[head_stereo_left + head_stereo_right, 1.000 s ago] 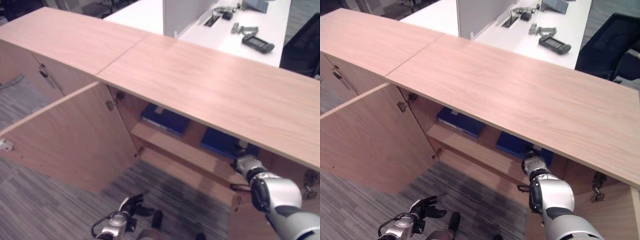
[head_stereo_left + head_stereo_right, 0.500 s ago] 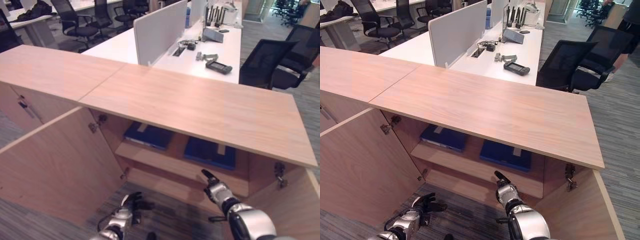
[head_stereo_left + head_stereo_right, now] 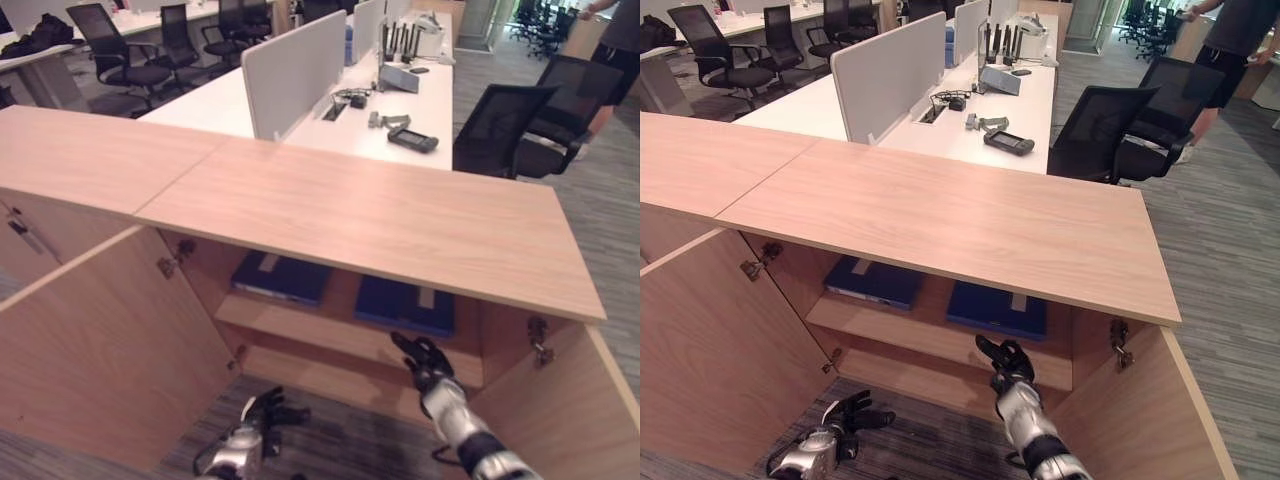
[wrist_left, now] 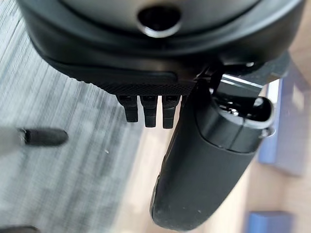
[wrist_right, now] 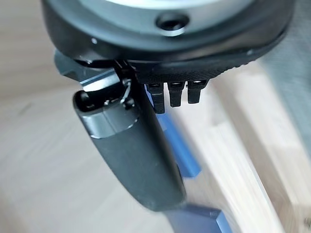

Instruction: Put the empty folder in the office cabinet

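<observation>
A: Where's the room around the right hand (image 3: 1006, 362)?
B: It hangs just before the front edge of the office cabinet's (image 3: 940, 215) shelf (image 3: 930, 343), fingers spread and loose, holding nothing. Open floor lies below it, and the right door (image 3: 1130, 420) swings out beside it.

A: And the folders?
B: Two blue folders lie flat on the shelf beyond the hand: one (image 3: 998, 309) just past its fingertips, another (image 3: 876, 283) further towards the left hand's side.

A: Any writing?
B: Each carries a pale cover label, too small to read.

A: The left hand (image 3: 845, 420)?
B: Low above the carpet (image 3: 330, 450), fingers relaxed and empty, near the open left door (image 3: 110, 350).
</observation>
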Tool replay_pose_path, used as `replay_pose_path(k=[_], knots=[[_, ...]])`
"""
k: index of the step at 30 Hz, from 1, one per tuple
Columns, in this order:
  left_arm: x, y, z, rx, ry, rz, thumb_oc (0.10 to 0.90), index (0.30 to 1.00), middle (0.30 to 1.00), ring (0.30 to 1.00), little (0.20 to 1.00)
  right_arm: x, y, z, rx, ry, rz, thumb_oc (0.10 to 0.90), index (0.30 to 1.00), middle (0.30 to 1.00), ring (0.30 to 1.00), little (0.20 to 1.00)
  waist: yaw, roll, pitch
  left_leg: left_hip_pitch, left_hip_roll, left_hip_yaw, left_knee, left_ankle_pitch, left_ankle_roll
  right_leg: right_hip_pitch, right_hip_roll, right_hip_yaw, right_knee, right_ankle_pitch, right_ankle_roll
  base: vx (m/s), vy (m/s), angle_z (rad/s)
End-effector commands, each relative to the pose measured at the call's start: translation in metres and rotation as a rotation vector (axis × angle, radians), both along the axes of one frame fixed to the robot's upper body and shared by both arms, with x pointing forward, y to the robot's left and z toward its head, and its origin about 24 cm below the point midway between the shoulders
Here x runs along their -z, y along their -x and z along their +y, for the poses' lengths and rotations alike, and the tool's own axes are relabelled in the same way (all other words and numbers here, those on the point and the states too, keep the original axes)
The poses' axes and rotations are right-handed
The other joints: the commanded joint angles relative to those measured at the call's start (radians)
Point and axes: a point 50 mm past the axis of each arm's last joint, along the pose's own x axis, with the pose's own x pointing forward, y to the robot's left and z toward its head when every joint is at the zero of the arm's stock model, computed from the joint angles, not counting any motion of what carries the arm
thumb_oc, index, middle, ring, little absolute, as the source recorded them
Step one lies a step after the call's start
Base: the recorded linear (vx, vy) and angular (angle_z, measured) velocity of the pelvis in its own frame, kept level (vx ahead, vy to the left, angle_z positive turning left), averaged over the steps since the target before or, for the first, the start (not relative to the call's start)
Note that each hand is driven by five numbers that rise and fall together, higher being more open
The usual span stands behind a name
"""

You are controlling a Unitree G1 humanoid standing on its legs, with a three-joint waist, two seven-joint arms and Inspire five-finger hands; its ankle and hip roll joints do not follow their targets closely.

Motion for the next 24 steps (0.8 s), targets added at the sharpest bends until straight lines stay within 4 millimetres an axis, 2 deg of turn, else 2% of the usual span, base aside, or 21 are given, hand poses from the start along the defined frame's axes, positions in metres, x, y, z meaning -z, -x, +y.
replay_pose_path(k=[1, 4, 5, 7, 13, 15, 20, 21, 22, 23, 24], knots=[[-0.013, -0.018, 0.011, 0.084, -0.02, -0.116, 0.8, 0.9, 0.9, 0.9, 0.9, -0.024, -0.008, -0.016, -0.241, 0.253, -0.168, 0.8, 0.9, 0.9, 0.9, 0.9, 0.032, 0.03, -0.03, 0.07, 0.085, -0.024, 0.009, -0.116, -0.062, -0.073, -0.064, -0.025, 0.152, -0.1, 0.067, -0.05, -0.031, 0.01], [-0.01, -0.006, 0.008, 0.127, -0.004, -0.113, 0.8, 0.9, 0.9, 0.9, 0.9, -0.027, 0.003, -0.015, -0.42, 0.398, -0.194, 0.8, 0.9, 0.9, 0.9, 0.9, 0.036, 0.03, -0.022, 0.061, 0.089, -0.028, 0.01, -0.11, -0.066, -0.074, -0.064, -0.028, 0.147, -0.101, 0.066, -0.04, -0.032, 0.03], [-0.01, -0.006, 0.008, 0.126, -0.004, -0.113, 0.8, 0.9, 0.9, 0.9, 0.9, -0.026, 0.003, -0.015, -0.421, 0.399, -0.193, 0.8, 0.9, 0.9, 0.9, 0.9, 0.036, 0.03, -0.023, 0.061, 0.089, -0.029, 0.01, -0.11, -0.066, -0.074, -0.064, -0.029, 0.148, -0.101, 0.066, -0.04, -0.039, 0.03], [-0.007, -0.001, 0.002, 0.157, -0.005, -0.102, 0.8, 0.9, 0.9, 0.9, 0.9, -0.027, 0.007, -0.01, -0.552, 0.539, -0.212, 0.8, 0.9, 0.9, 0.9, 0.9, 0.04, 0.032, -0.015, 0.051, 0.092, -0.034, 0.01, -0.103, -0.07, -0.072, -0.063, -0.039, 0.145, -0.108, 0.064, -0.05, -0.054, 0.02], [-0.011, -0.016, -0.014, 0.193, -0.002, -0.154, 0.8, 0.9, 0.9, 0.9, 0.9, -0.025, 0.007, 0.007, -0.702, 0.63, -0.23, 0.8, 0.9, 0.9, 0.9, 0.9, 0.053, 0.042, 0.014, 0.018, 0.097, -0.063, 0.015, -0.077, -0.089, -0.067, -0.053, -0.067, 0.146, -0.123, 0.047, -0.08, -0.055, 0.2], [-0.023, -0.033, -0.022, 0.219, 0.002, -0.236, 0.8, 0.9, 0.9, 0.9, 0.9, -0.029, 0.001, 0.004, -0.692, 0.655, -0.245, 0.8, 0.9, 0.9, 0.9, 0.9, 0.076, 0.056, 0.054, -0.048, 0.083, -0.102, 0.021, -0.037, -0.108, -0.062, -0.054, -0.112, 0.117, -0.119, 0.043, -0.21, -0.057, 0.42], [-0.033, -0.046, -0.027, 0.232, -0.004, -0.304, 0.8, 0.9, 0.9, 0.9, 0.9, -0.021, 0.0, -0.001, -0.664, 0.644, -0.202, 0.8, 0.9, 0.9, 0.9, 0.9, 0.086, 0.067, 0.076, -0.093, 0.081, -0.123, 0.045, -0.031, -0.117, -0.055, -0.059, -0.153, 0.088, -0.114, 0.039, -0.1, -0.001, 0.6], [-0.041, -0.053, -0.032, 0.252, 0.001, -0.353, 0.8, 0.9, 0.9, 0.9, 0.9, -0.02, -0.003, -0.009, -0.631, 0.657, -0.182, 0.8, 0.9, 0.9, 0.9, 0.9, 0.084, 0.064, 0.106, -0.141, 0.107, -0.038, 0.122, -0.028, -0.119, -0.044, -0.08, -0.184, 0.079, -0.111, 0.04, -0.15, 0.135, 0.5], [-0.075, -0.066, -0.008, 0.511, -0.3, -0.563, 0.8, 0.9, 0.9, 0.9, 0.9, -0.021, -0.001, -0.02, -0.603, 0.671, -0.177, 0.8, 0.9, 0.9, 0.9, 0.9, 0.073, 0.066, 0.116, -0.15, 0.148, 0.063, 0.152, -0.023, -0.116, -0.038, -0.095, -0.21, 0.075, -0.109, 0.043, -0.16, 0.143, 0.67], [-0.075, -0.065, -0.008, 0.514, -0.31, -0.562, 0.8, 0.9, 0.9, 0.9, 0.9, -0.02, -0.001, -0.018, -0.603, 0.666, -0.177, 0.8, 0.9, 0.9, 0.9, 0.9, 0.077, 0.061, 0.113, -0.153, 0.146, 0.067, 0.154, -0.021, -0.114, -0.042, -0.096, -0.207, 0.073, -0.104, 0.044, -0.07, 0.121, 0.67], [-0.095, -0.088, -0.004, 0.512, -0.359, -0.602, 0.8, 0.9, 0.9, 0.9, 0.9, -0.026, -0.006, -0.02, -0.609, 0.685, -0.197, 0.8, 0.9, 0.9, 0.9, 0.9, 0.06, 0.058, 0.114, -0.154, 0.195, 0.169, 0.182, -0.012, -0.118, -0.037, -0.108, -0.233, 0.073, -0.1, 0.048, -0.06, 0.131, 0.86]])
